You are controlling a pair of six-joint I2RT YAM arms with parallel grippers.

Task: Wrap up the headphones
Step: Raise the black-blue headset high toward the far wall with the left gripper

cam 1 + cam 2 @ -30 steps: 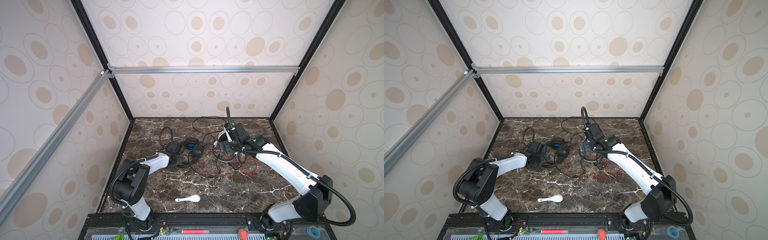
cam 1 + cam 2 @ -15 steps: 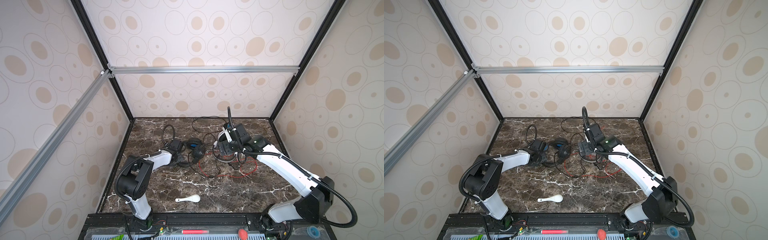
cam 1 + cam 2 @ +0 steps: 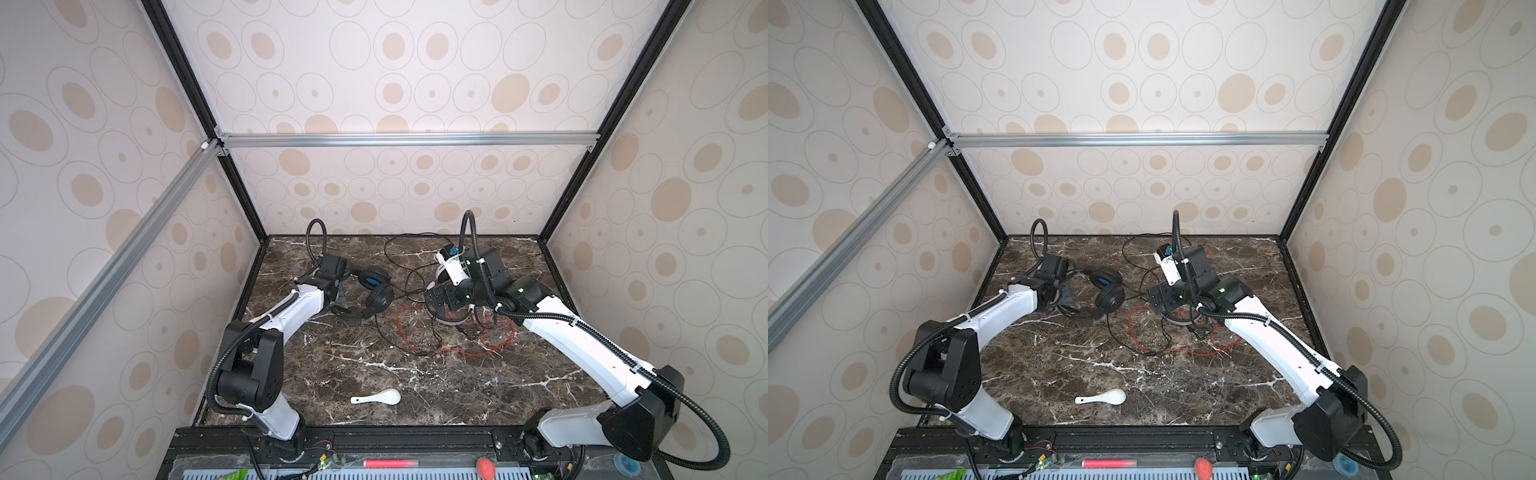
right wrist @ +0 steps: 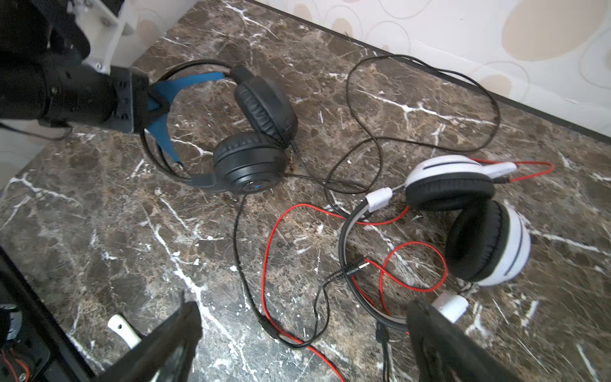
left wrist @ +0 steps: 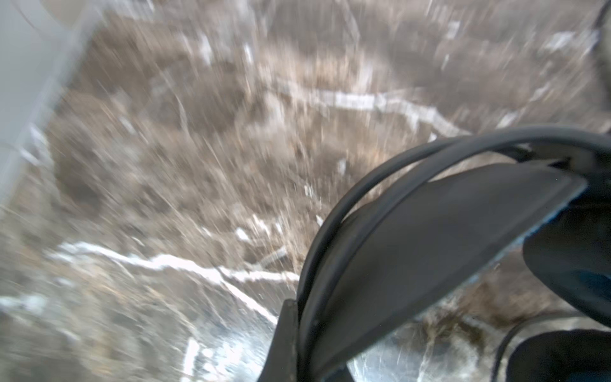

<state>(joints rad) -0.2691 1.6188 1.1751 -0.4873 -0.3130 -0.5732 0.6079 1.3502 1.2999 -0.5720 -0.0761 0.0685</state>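
Note:
The black headphones [image 3: 376, 291] [image 3: 1108, 291] lie at the back left of the marble table, earcups together, blue inner band [image 4: 165, 89] showing. My left gripper [image 3: 338, 291] [image 4: 145, 106] is shut on their headband [image 5: 429, 231]. Their thin black cord [image 4: 423, 66] loops toward the back wall. The white headphones [image 4: 479, 225] with black earpads lie right of centre, largely hidden under my right arm in both top views. Their red cord [image 3: 490, 349] [image 4: 274, 251] sprawls in loops. My right gripper [image 4: 304, 311] [image 3: 440, 299] hangs open above the tangled cords, holding nothing.
A small white ceramic spoon [image 3: 380, 397] [image 3: 1106, 397] lies near the front edge, apart from everything. Patterned walls close the table at the back and both sides. The black and red cords cross each other between the two headsets [image 4: 297, 344].
My left gripper has gone from open to shut on the black headset's headband and shifted slightly toward the back left. The right arm has shifted a little to the right and turned its wrist, still open.

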